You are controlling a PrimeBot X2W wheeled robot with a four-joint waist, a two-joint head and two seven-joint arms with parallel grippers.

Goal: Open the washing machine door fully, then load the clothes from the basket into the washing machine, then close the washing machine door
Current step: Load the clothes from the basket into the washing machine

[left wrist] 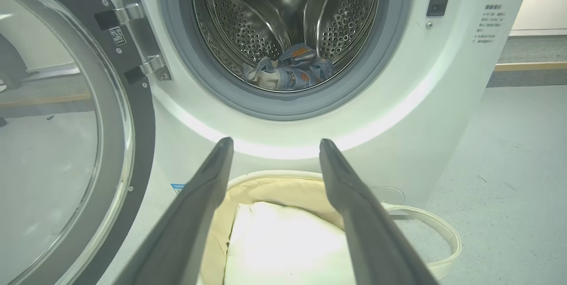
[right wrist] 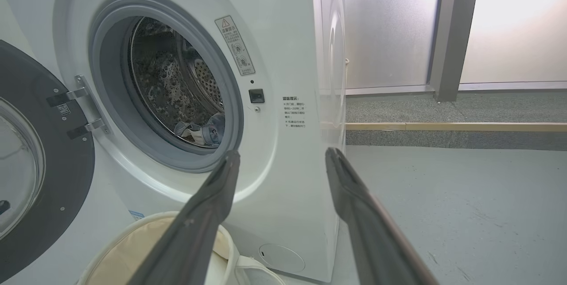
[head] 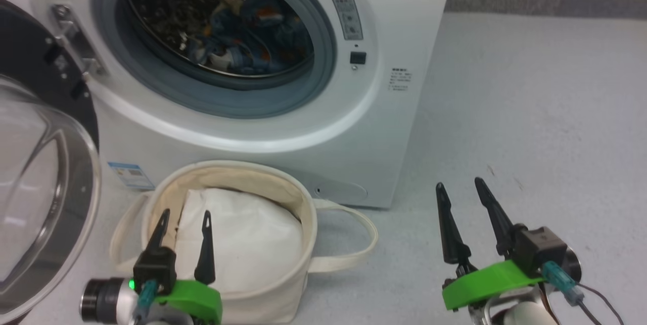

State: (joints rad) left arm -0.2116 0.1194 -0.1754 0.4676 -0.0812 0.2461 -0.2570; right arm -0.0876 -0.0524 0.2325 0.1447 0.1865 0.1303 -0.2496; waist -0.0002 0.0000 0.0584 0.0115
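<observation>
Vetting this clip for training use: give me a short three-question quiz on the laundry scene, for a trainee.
1. Fill in: the left gripper hangs over the basket with its jaws ___.
2. Where do the clothes lie? A in the drum; B in the basket; C on a shelf.
3. True or false: the washing machine door stands open.
Key: 1 open; 2 A; 3 true.
</observation>
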